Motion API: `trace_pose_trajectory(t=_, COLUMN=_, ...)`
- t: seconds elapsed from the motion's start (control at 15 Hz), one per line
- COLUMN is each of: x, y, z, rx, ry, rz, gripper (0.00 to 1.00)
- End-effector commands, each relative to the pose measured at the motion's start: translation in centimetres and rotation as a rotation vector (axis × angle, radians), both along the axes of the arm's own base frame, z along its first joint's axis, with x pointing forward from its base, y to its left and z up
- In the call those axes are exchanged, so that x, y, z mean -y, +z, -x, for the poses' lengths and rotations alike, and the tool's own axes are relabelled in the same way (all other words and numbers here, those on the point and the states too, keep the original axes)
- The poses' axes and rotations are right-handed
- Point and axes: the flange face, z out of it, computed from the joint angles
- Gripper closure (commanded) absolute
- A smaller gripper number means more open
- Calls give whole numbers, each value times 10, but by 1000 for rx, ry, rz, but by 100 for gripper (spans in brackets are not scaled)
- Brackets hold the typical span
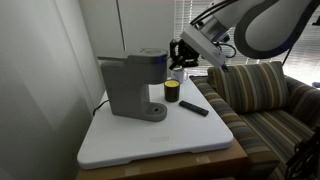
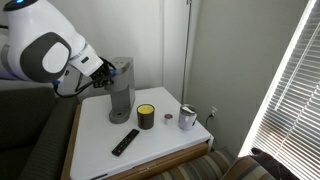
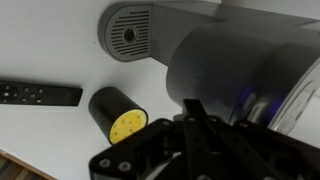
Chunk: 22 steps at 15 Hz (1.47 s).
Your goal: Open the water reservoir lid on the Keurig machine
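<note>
The water reservoir lid [image 3: 235, 62] is the smooth, matte gray plastic top of the Keurig machine [image 1: 128, 88]. From the wrist view it reads as a broad panel with rounded corners, lying flat and closed. The machine is a boxy gray body with a round base tray [image 3: 130, 30] jutting out at its foot. It stands toward the back of a white table [image 1: 150, 148], close to the wall.

The gripper [image 1: 179, 53], black and angular, hangs at the level of the machine's top, just beside its head. In the wrist view its linkages fill the lower frame over the lid, and the jaws are shut, but I cannot tell whether they touch the plastic; nothing shows between them.

Just in front of the machine stands a short cylindrical jar [image 1: 172, 92], black-sided with a yellow top. Near it lies a slim black remote [image 1: 194, 107], flat on the table. In an exterior view a small white mug sits farther along the table, well apart from the machine. A striped couch [image 1: 265, 100] adjoins the table, and window blinds [image 2: 285, 95] hang beyond.
</note>
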Motion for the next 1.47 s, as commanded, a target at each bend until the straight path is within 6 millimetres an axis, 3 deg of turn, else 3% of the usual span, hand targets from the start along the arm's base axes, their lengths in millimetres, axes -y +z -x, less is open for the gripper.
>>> trace_pose_trajectory(t=0.0, x=-2, y=-2, z=-7, rx=30, ry=1, rz=-21, gripper=100)
trace_pose_trajectory(t=0.47, x=-3, y=17, z=-7, rx=54, ry=15, rz=-2, gripper=100)
trace_pose_trajectory(t=1.4, x=-7, y=76, z=-6, rx=151, ry=37, rz=24, gripper=100)
